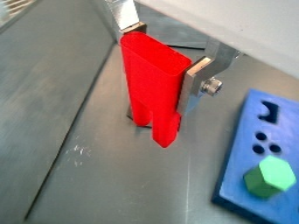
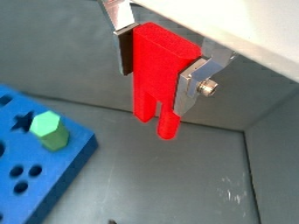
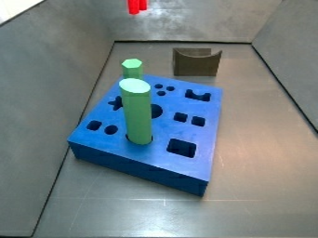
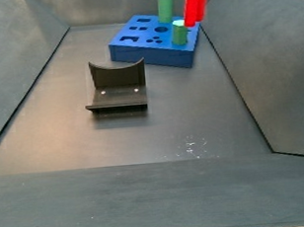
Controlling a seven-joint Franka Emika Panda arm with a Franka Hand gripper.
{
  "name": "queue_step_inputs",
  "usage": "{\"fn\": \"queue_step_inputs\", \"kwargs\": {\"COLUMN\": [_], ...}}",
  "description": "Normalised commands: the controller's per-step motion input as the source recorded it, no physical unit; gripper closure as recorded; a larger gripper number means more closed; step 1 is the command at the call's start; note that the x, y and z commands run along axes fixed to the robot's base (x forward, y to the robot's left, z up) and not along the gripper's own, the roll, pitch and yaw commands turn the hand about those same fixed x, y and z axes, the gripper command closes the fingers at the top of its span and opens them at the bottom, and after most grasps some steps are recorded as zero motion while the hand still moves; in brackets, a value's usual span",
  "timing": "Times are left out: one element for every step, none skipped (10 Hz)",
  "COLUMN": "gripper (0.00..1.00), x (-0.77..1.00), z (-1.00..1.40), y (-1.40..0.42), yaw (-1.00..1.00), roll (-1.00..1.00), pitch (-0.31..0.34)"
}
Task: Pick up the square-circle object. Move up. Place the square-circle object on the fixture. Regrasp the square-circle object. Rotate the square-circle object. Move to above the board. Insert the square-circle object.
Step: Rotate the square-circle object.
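Observation:
The gripper is shut on the square-circle object, a bright red peg held upright with its two-pronged end pointing down. Both wrist views show the silver fingers clamped on the peg's blocky upper part. In a side view the peg hangs high at the back, well off the floor. The dark fixture stands on the floor behind the blue board. The fixture has nothing on it.
The board carries a tall green cylinder and a shorter green one. A green hexagonal top shows on the board's corner. Sloped grey walls enclose the floor.

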Motion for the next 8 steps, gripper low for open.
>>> {"fn": "queue_step_inputs", "kwargs": {"gripper": [1.0,1.0,1.0,1.0,1.0,1.0,1.0,1.0], "x": [0.0,0.0,0.0,0.0,0.0,0.0,0.0,0.0], "z": [0.0,0.0,0.0,0.0,0.0,0.0,0.0,0.0], "y": [0.0,0.0,0.0,0.0,0.01,0.01,0.01,0.01], "yaw": [-1.0,-1.0,-1.0,-1.0,-1.0,-1.0,-1.0,-1.0], "roll": [-0.05,-0.05,-0.06,-0.06,-0.07,-0.08,-0.09,-0.1], "pitch": [0.013,0.014,0.015,0.016,0.018,0.02,0.023,0.027]}}
